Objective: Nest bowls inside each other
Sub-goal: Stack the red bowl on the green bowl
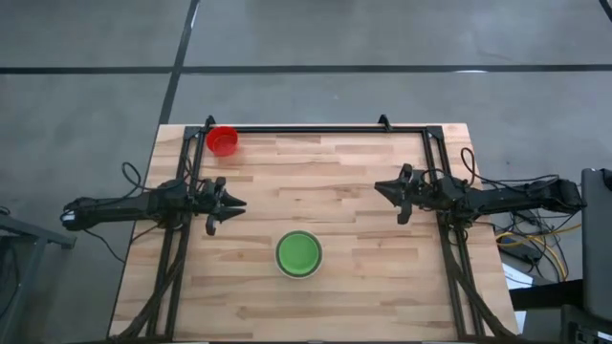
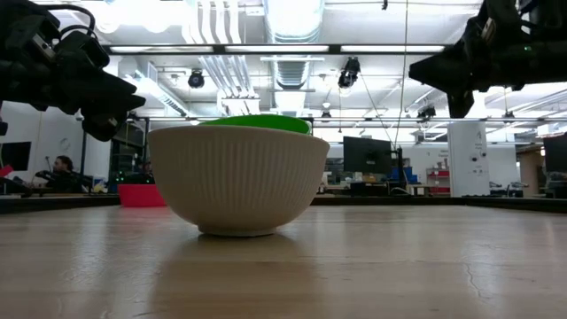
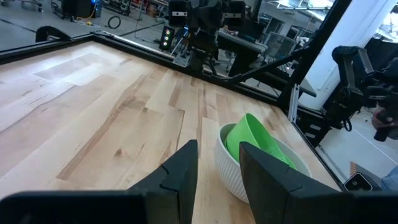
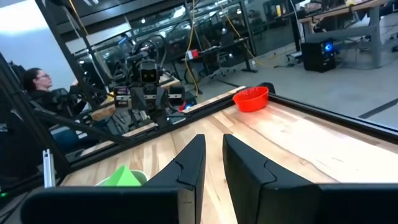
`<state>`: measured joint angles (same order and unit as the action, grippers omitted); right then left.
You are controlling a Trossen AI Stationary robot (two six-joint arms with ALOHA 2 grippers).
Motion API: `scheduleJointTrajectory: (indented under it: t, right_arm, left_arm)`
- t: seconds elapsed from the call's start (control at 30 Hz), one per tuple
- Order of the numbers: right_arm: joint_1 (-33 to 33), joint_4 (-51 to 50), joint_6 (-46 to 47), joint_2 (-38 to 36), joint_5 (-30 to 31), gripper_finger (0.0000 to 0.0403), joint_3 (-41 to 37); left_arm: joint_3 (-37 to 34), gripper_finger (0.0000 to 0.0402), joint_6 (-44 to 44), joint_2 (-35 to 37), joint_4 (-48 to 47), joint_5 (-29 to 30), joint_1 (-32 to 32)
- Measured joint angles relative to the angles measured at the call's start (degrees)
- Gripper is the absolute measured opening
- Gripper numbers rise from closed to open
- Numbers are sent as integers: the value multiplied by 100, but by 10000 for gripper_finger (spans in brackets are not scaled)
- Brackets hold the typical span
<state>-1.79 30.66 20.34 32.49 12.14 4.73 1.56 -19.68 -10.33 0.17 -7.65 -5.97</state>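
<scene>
High view: green bowl [image 1: 298,252] nested in white bowl [image 1: 316,268] (ribbed).

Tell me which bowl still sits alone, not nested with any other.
The red bowl at the table's far left corner. It stands by itself, while the green bowl sits inside the whitish bowl near the table's front middle.

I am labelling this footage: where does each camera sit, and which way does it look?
High: overhead, straight down; both arms, red bowl, green bowl in the white bowl.
Low: table height, level; white bowl, arms above.
Left wrist: on left arm, past its fingers to the white bowl.
Right wrist: on right arm, past its fingers to the red bowl.
All views share the green bowl.
</scene>
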Motion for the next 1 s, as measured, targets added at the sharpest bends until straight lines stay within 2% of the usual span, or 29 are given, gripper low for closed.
scheduleJointTrajectory:
  t: [0.33, 0.8, 1.0]
  right_arm:
    - [-1, -46, -76, -533, 4, 54, -357]
    - [1, -652, -266, -553, 4, 54, -369]
    - [-1, -791, -354, -553, 183, 54, -369]
  left_arm:
    - [0, 122, 0, 0, 0, 0, 0]
    - [0, 122, 0, 0, 1, 1, 1]
    - [0, 122, 0, 0, 0, 1, 1]
